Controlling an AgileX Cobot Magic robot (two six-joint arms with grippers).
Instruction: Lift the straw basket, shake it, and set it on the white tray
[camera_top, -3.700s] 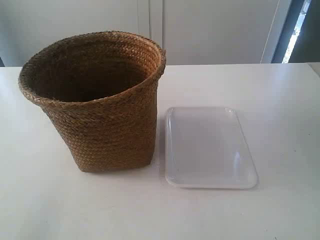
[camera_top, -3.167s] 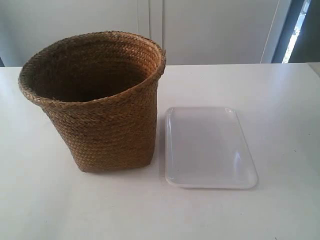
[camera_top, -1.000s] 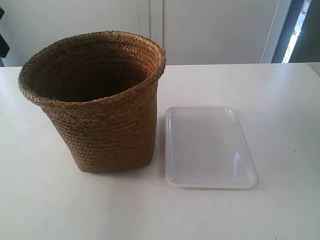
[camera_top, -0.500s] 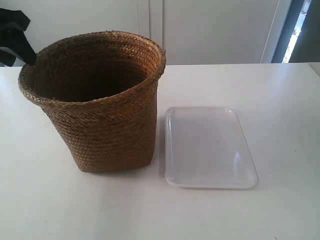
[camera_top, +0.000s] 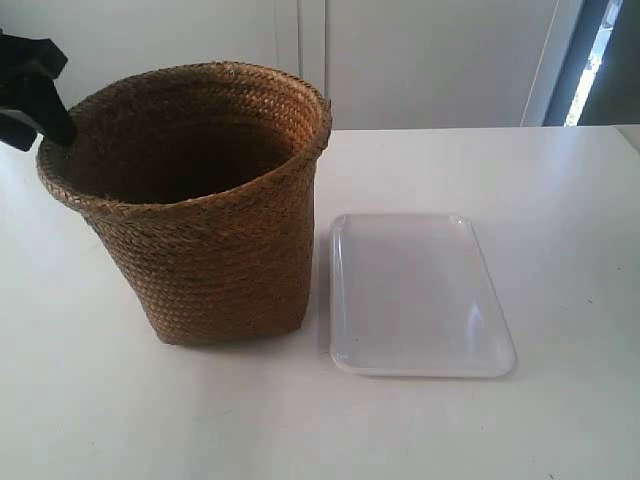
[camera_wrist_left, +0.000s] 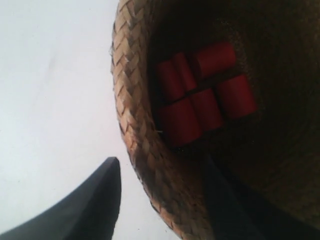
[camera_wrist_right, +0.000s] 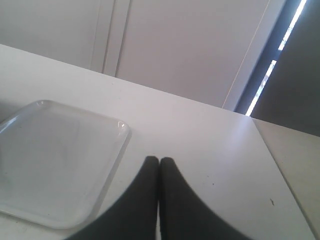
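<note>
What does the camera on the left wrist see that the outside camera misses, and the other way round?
Only the left wrist view shows the red cylinders lying inside the straw basket. Only the exterior view shows the white tray beside the basket and the basket's whole shape. Both show the braided rim, the white table and the left claw open at that rim.
</note>
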